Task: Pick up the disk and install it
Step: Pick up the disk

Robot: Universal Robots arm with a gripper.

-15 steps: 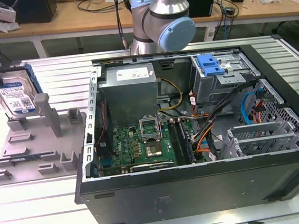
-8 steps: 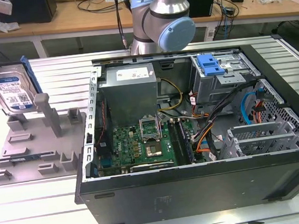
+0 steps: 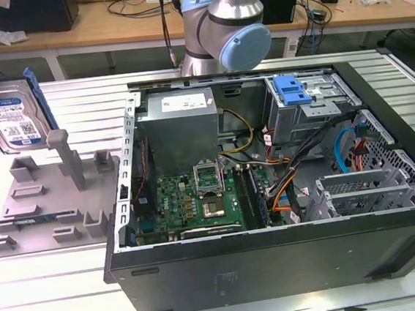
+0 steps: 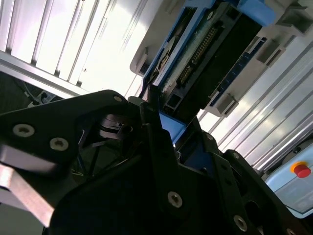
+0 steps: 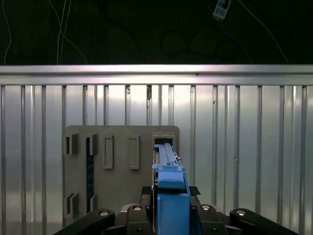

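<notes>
Closest to the lens in both wrist views is my tool (image 4: 173,128), black and clenched on the disk (image 3: 11,115); its fingers (image 4: 155,137) press the bright blue carrier frame from two sides; in the second wrist view the dark underside of the drive shows a row of pins. In the exterior view the disk stands upright at the upper left of the frame, label toward the camera; it is above the grey holder (image 3: 50,204), which lies flat on the ribbed metal bench (image 3: 44,289); whether the lower edge of the disk touches the holder, I cannot tell. In the first wrist view I see the disk edge-on over this holder. At the centre and the exterior view's right the open computer case (image 3: 277,263) lies on its side, well apart from the disk; inside are the green motherboard (image 3: 190,201), the power supply (image 3: 182,121) and, at the upper right, the metal drive cage (image 3: 320,108) with a blue latch piece (image 3: 293,88) on top; the arm (image 3: 228,21) stands behind the case.
</notes>
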